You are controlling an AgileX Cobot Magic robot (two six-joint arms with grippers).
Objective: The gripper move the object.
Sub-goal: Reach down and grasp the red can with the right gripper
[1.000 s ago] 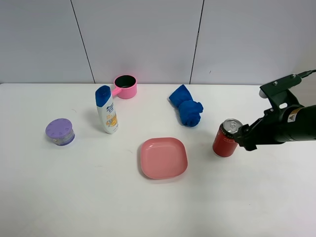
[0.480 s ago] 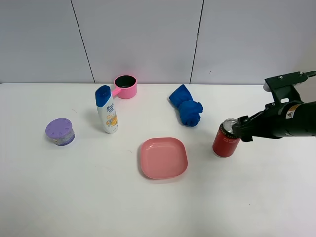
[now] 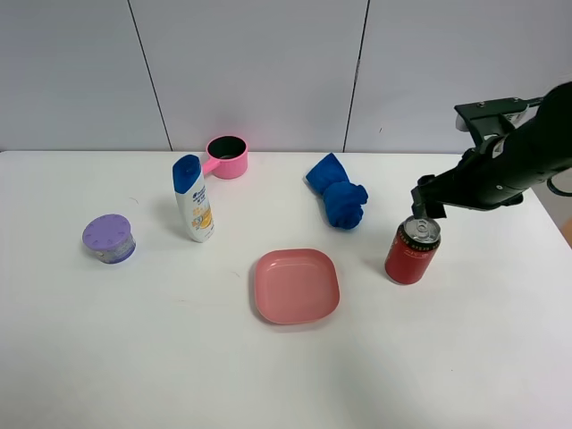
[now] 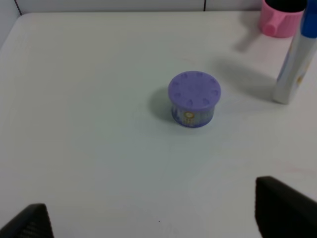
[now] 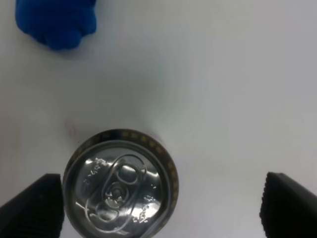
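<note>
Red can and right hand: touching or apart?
Cannot tell. In the right wrist view, one finger of the right hand borders the can, no gap or contact plain.

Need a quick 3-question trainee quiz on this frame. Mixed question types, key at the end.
1. True or false: the red soda can with the silver top stands on the pink square plate.
2. The black right gripper is: A) shut on the can, B) open above the can, C) open above the plate.
3. Fill in: the left wrist view shows a round tub with a ____ lid.
Key: 1 false, it stands on the white table beside the plate. 2 B. 3 purple.
</note>
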